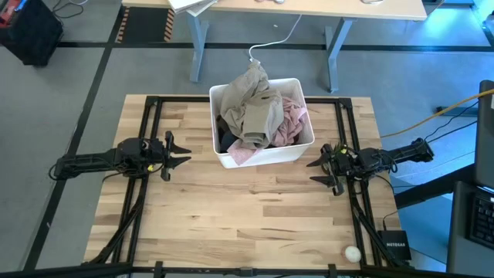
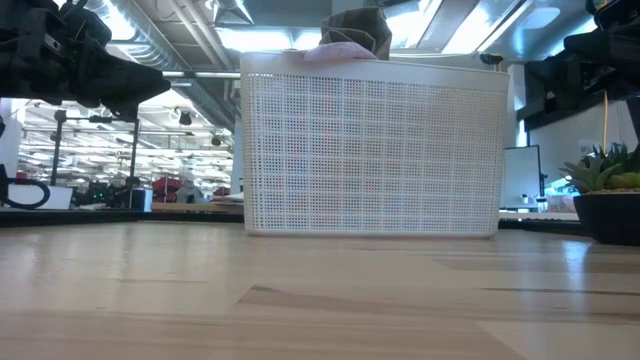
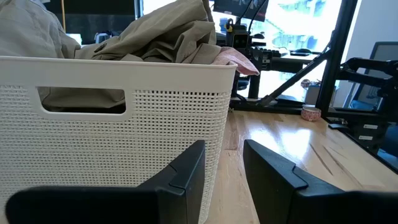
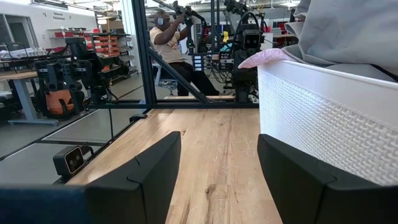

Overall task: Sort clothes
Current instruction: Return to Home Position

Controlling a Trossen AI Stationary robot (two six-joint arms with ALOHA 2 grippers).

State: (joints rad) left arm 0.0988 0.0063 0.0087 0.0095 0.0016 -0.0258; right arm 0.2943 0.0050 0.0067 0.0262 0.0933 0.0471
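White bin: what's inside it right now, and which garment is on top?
The white bin holds a heap of clothes: the khaki garment lies on top, the pink garment beside it, and a dark garment shows at one side. Anything underneath is covered.

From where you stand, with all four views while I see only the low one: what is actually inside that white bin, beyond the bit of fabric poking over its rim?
Observer: The high view shows a khaki-beige garment heaped on top in the white bin.
Operator: Anything beside it?
Observer: A pale pink garment lies on the side nearer the right gripper, and a corner hangs over the front wall.
Operator: Are the grippers holding anything?
Observer: No. The left gripper and the right one both hang open and empty on either side of the bin.
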